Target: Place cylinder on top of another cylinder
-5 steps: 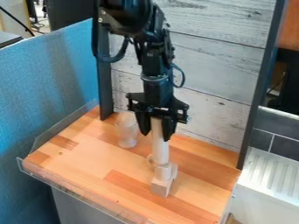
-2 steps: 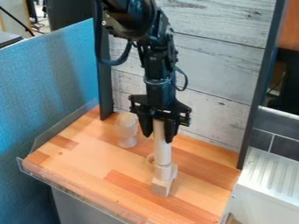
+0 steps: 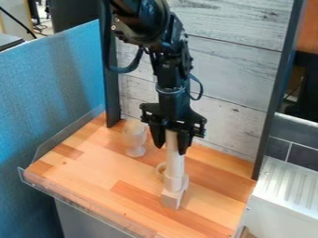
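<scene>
The tall cylinder [image 3: 175, 160] stands upright in the grasp of the gripper [image 3: 171, 147], with a finger along each side of its upper part. Held that high, its lower end is free to meet the short cylinder [image 3: 174, 182] below, which looks to be the intended base. The two line up from this angle; whether they already touch, I cannot tell. Keeping the long piece plumb matters, since a lean would probably leave it resting on an edge and let it tip once released. The step in hand seems to be the final lining-up or seating, with letting go still to be done.

Around the base, a wooden block [image 3: 171, 199] shows just in front, and a pale ring [image 3: 161, 171] is just behind, near enough to be nudged. The glass [image 3: 135, 138] stands farther back on the tabletop [image 3: 93, 172], apart from the stack. The arm [image 3: 171, 74] hangs nearly straight down, which suits a gentle downward placement.
</scene>
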Tool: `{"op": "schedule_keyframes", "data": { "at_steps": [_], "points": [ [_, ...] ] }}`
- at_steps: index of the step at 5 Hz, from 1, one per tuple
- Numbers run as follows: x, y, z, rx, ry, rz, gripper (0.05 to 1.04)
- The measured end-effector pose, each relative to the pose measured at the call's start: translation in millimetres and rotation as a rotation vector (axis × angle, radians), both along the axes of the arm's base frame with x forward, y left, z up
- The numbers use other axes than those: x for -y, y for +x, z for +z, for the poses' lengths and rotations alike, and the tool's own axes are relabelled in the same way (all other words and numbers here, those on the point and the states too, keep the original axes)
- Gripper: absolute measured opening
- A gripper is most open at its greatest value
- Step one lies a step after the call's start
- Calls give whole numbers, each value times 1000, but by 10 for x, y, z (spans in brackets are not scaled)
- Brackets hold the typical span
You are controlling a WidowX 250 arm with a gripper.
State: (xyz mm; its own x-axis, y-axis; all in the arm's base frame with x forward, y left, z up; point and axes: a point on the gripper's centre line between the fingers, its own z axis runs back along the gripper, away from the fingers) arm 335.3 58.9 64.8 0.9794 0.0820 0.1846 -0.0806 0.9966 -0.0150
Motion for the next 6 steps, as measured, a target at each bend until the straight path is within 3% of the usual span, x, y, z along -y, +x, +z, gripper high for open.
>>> {"op": "schedule_keyframes", "data": {
  "at_steps": [1,2,3,5,6],
  "points": [
    [11,-5,1,11,-2,6,674],
    [9,-15,-26,9,0,6,957],
    [22,-42,-21,-10,-19,10,1005],
    [-48,-22,94,-24,-60,38,1000],
    [-127,-14,242,-11,-98,63,1000]
  ]
}}
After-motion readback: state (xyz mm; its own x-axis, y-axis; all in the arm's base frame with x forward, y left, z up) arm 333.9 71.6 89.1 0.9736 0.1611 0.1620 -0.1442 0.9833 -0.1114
